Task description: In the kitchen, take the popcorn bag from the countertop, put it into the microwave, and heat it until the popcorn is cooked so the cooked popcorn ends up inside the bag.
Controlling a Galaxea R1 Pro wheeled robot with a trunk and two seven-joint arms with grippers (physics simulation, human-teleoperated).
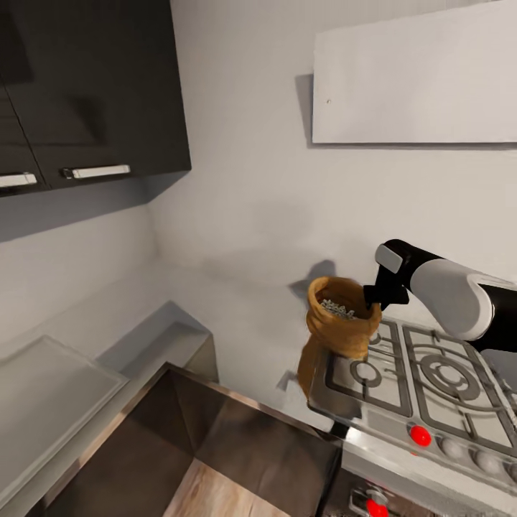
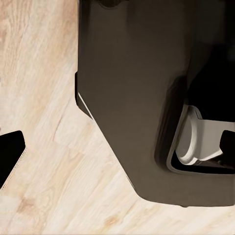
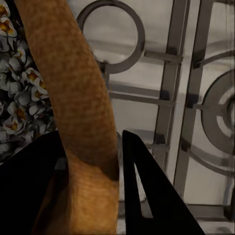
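The popcorn bag (image 1: 337, 327), a tan-orange wrinkled sack, hangs upright in the air over the left end of a gas hob. Pale popcorn (image 1: 337, 309) shows inside its open top. My right gripper (image 1: 373, 298) is shut on the bag's rolled rim at its right side. In the right wrist view the rim (image 3: 83, 98) runs between the two dark fingers (image 3: 142, 181), with popcorn (image 3: 19, 98) beside it. My left gripper (image 2: 120, 144) is open, its dark fingers at the picture's edges, over the wooden floor (image 2: 39, 73). The grey countertop (image 1: 158, 327) runs along the wall at the left. The microwave is out of view.
The gas hob (image 1: 431, 373) with dark grates and red knobs (image 1: 420, 435) lies under my right arm. A black wall cabinet (image 1: 93, 86) hangs at the upper left and a white panel (image 1: 416, 79) at the upper right. My dark base (image 2: 137, 98) stands on the floor.
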